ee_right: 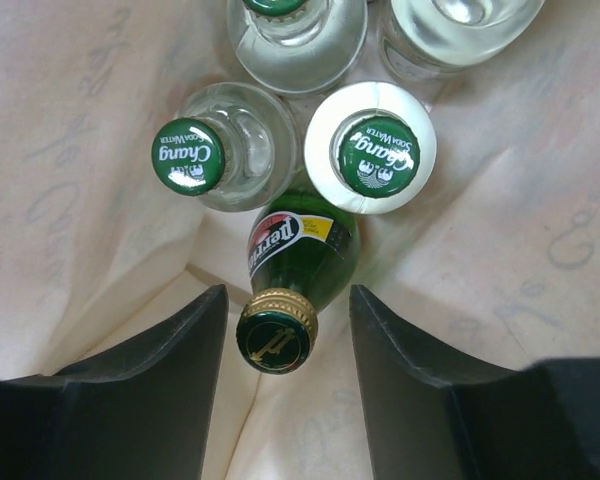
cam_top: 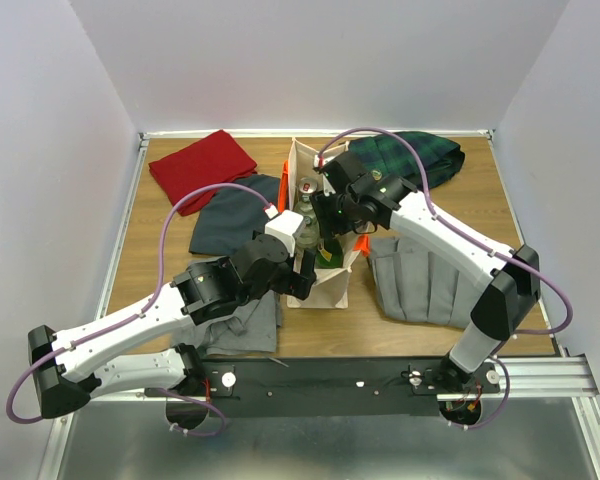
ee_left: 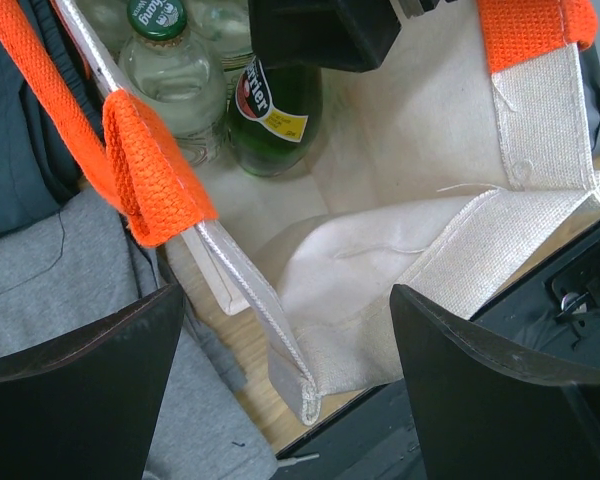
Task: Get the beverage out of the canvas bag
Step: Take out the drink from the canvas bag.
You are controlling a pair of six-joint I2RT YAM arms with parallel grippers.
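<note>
Green Perrier bottle [ee_right: 290, 270], Chang caps [ee_right: 189, 157].

Both arms reach forward, left claw [ee_left: 285, 370] spread wide, right claw [ee_right: 285, 340] half-parted.

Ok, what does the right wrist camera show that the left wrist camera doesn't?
Only the right wrist view shows the green bottle's gold cap between the right arm's parted jaws, not touching, and two Chang caps.

Only the left wrist view shows the orange handle, the bag's near corner between the left arm's wide jaws, and grey cloth.

Both show the green bottle and clear bottles inside the canvas bag.
</note>
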